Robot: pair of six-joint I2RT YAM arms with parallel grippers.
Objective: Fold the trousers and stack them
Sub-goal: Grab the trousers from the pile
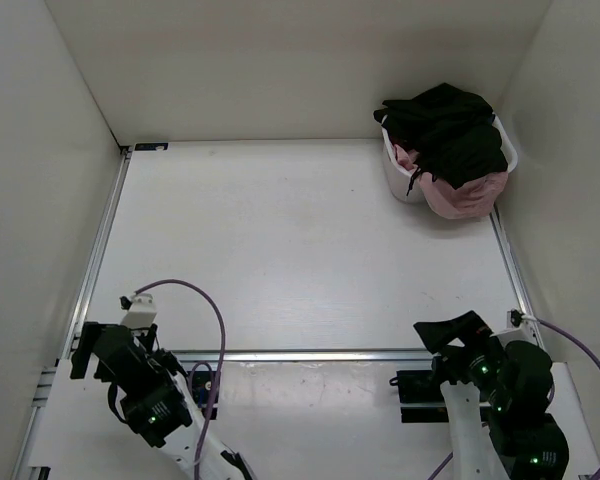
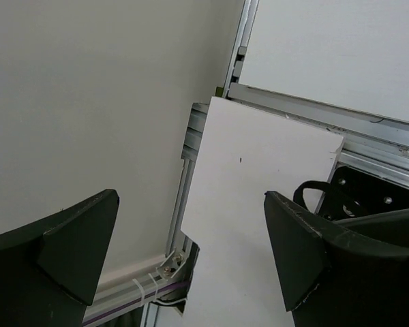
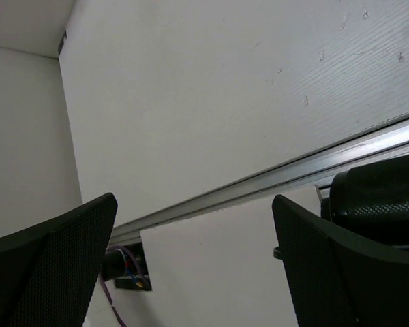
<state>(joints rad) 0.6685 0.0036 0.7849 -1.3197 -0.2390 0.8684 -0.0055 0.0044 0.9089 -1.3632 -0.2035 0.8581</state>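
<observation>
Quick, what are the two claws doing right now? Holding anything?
Left claw: open, holding nothing.
Right claw: open, holding nothing.

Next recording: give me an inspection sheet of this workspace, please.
Surface: white table; only the basket stands on it.
Job's things: dark garments, presumably the trousers, heaped with a pink garment in a white basket, far right corner; none folded.
Clutter: nothing seen.
Grippers: left tool open, empty; right tool open, empty.
Cables: purple cable loops by the left arm; second cable by the right.
Surroundings: white walls; metal rail across the near edge.
</observation>
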